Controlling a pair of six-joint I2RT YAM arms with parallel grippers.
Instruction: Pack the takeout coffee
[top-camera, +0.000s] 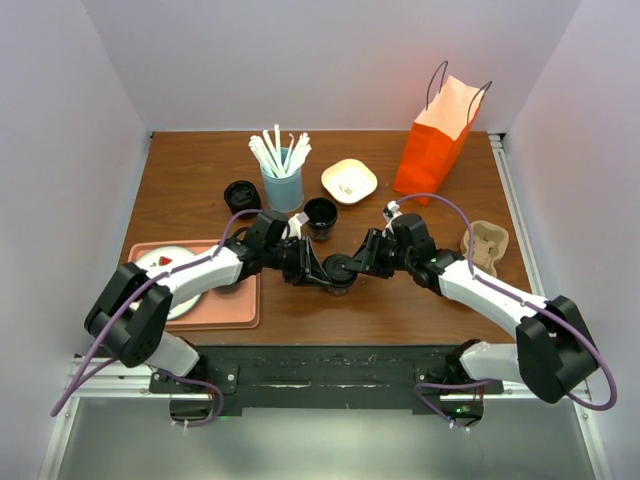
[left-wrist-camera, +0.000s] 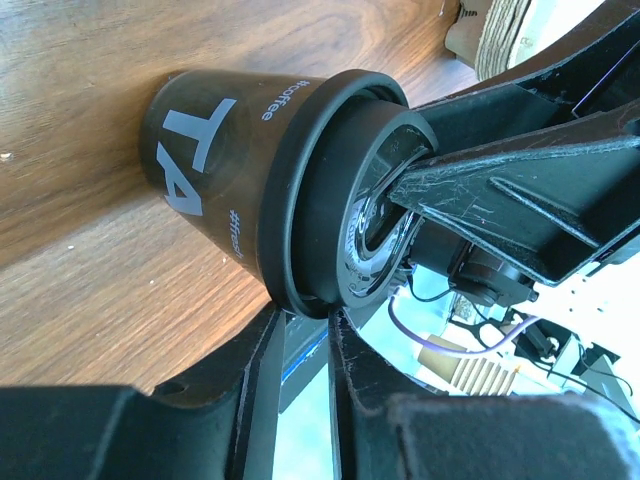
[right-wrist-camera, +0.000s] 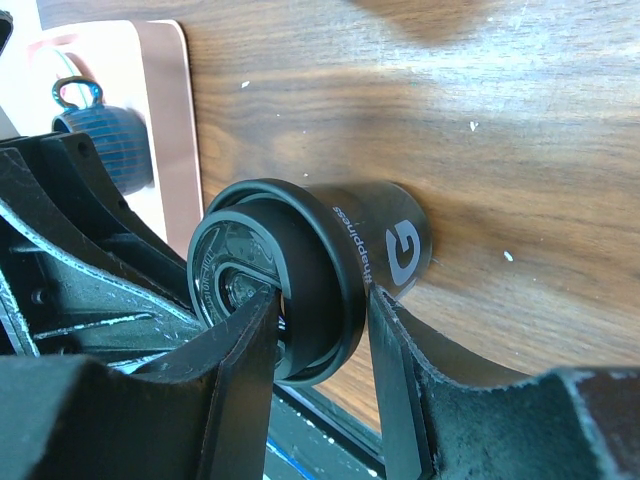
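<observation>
Seen from above, the takeout coffee (top-camera: 339, 270) is mostly hidden, and the blue mug (right-wrist-camera: 105, 150) can't be made out.

Takeout coffee (top-camera: 338, 271) on table (top-camera: 195, 195), bag (top-camera: 435, 150) behind right

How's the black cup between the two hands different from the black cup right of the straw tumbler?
The takeout coffee is lidded; the other cup is open. The takeout coffee sits between the left hand and right hand; the other cup stands free. Both are black, upright.

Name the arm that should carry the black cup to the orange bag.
Right: the orange bag stands on that arm's side, and the right gripper straddles the takeout coffee at its lid.
</observation>
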